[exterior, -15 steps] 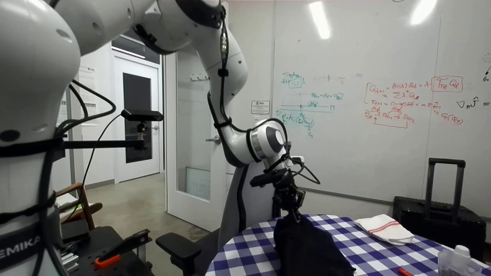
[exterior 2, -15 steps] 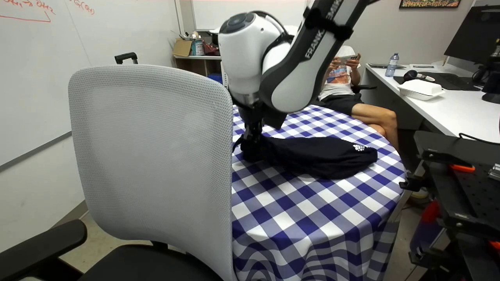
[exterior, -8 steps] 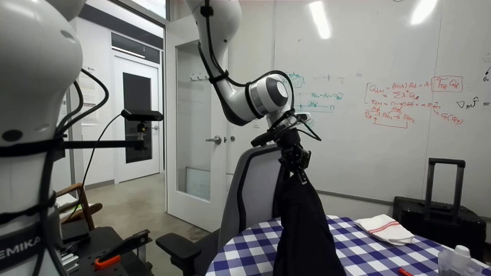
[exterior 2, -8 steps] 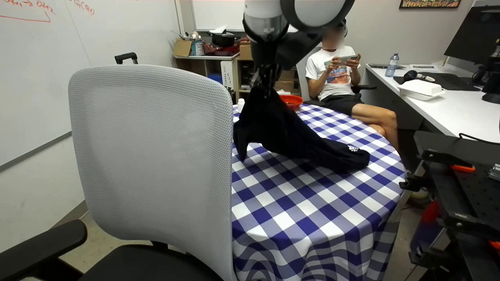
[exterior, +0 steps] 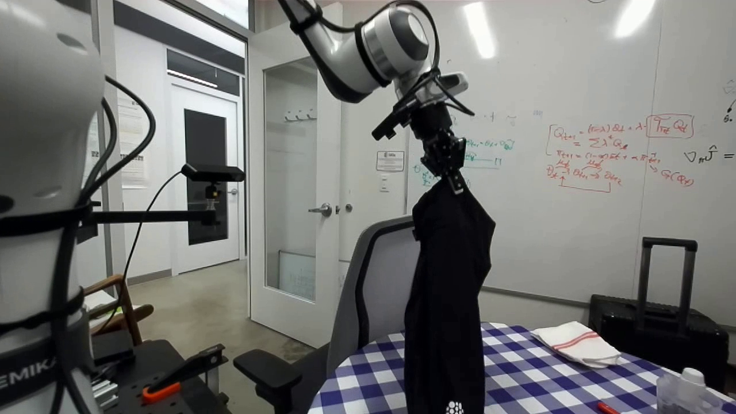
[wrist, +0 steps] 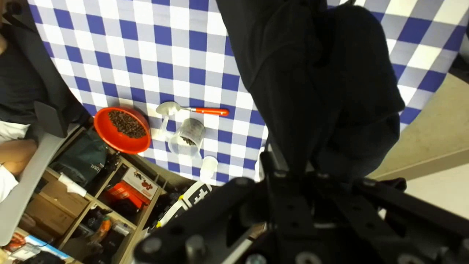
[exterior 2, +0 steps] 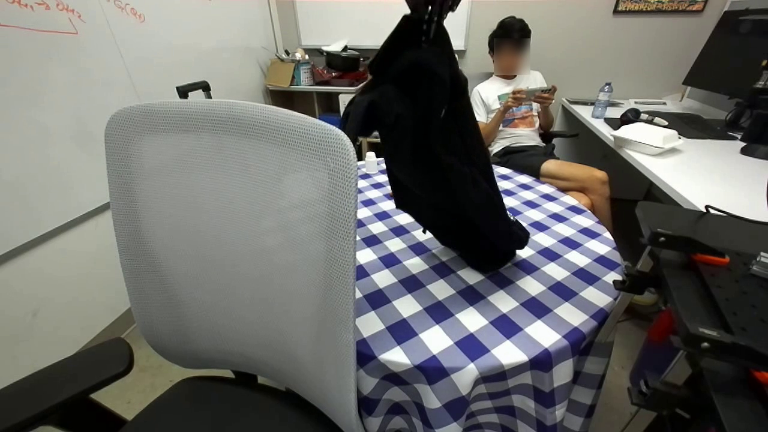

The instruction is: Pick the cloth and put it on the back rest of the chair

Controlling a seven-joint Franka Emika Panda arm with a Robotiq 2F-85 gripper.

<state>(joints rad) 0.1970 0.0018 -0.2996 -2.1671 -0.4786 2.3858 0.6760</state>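
The black cloth [exterior: 448, 299] hangs from my gripper [exterior: 454, 183] above the checked table. It also shows in an exterior view [exterior 2: 441, 144] and in the wrist view [wrist: 289, 80]. My gripper is shut on the cloth's upper end; in the wrist view the fingers [wrist: 296, 170] pinch it. The cloth's lower end still rests on the table. The chair's grey mesh back rest [exterior 2: 234, 234] stands upright beside the table. It also shows partly behind the cloth in an exterior view [exterior: 388, 282]. The gripper is higher than the back rest's top edge.
The round table wears a blue-white checked tablecloth [exterior 2: 432, 342]. A folded white towel with red stripes [exterior: 577, 344] lies on it. A red bowl [wrist: 124, 130], a spoon [wrist: 210, 111], a clear cup [wrist: 190, 135] and a white bottle [wrist: 209, 167] stand there. A person [exterior 2: 516, 114] sits behind.
My gripper has risen well above the table with the cloth in it. The cloth, which lay along the table, now hangs down, and its printed end has been drawn inward.
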